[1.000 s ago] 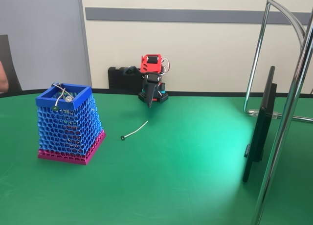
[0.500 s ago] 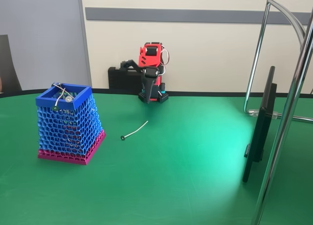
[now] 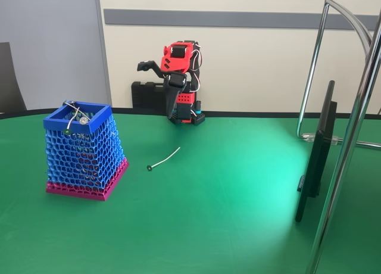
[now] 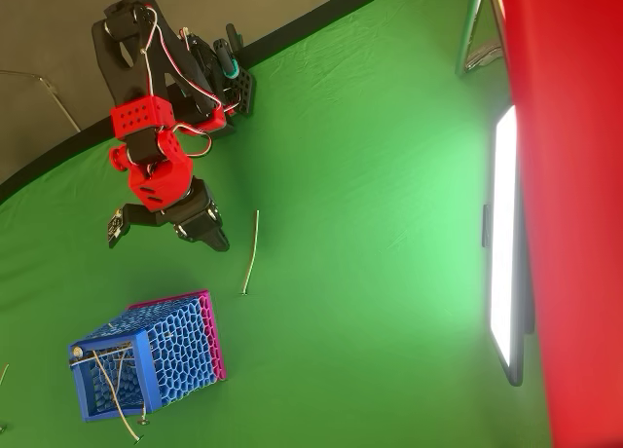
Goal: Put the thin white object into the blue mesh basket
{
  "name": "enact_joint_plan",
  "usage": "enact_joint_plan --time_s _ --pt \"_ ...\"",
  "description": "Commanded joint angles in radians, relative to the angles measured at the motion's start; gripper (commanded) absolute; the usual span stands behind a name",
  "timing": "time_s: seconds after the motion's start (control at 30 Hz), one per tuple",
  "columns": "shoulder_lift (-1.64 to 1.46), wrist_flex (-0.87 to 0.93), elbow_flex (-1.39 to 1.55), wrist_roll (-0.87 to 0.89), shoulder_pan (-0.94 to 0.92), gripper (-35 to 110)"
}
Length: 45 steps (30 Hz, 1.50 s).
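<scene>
The thin white object lies flat on the green table, its dark tip pointing toward the basket; in the overhead view the thin white object sits in front of the gripper. The blue mesh basket stands at the left on its pink base, with similar white sticks inside and over its rim. From above, the basket is at the lower left. My red and black gripper is raised at the back of the table, above and behind the stick. The gripper is open wide with nothing between its jaws.
A dark monitor stands edge-on at the right, with chrome stand poles beside it. A black box sits against the wall behind the arm's base. The monitor glows along the right in the overhead view.
The arm has lifted and tilted toward the left. The gripper, earlier pointing down and narrow, has swung one jaw out to the left and now stands open.
</scene>
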State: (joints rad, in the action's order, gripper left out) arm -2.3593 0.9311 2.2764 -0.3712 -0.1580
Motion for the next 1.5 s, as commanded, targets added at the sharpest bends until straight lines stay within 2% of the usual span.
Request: enact_joint_plan --time_s 0.0,0.2,0.47,0.57,0.8,0.9,1.47 --pt "0.061 0.002 -0.091 -0.044 -0.011 4" --pt "0.216 -0.009 -0.170 -0.172 -0.002 6" --pt "0.399 -0.057 -0.204 -0.462 0.028 13" --pt "0.456 -0.029 -0.247 -0.557 0.029 16" --pt "0.624 0.204 -0.482 -0.713 0.017 16" --pt "0.673 0.249 -0.545 -0.770 -0.002 16" --pt "0.865 0.252 -0.623 -1.069 -0.156 16"
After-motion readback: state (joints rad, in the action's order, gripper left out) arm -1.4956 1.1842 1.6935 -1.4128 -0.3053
